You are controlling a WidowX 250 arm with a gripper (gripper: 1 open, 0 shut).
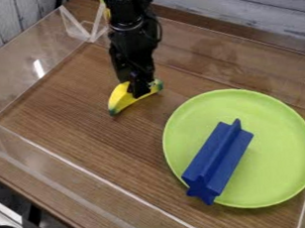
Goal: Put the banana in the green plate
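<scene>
Gripper [139, 87] pointing straight down, jaws clamped across the middle of the banana [130, 96], still resting on the wooden tabletop [78, 142]. Long axis slanting from lower left to upper right. Green plate [269, 127] lying to the lower right, near but apart, already carrying a blue block [219, 158]. Next, probably: lift, then carry right, clear of the block.

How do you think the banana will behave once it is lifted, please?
The banana looks like smooth, glossy plastic, so it may slip or pivot in the tool, which sits near the middle. It is small and probably light and stiff. Its curved body could rock when set on the green plate.
</scene>
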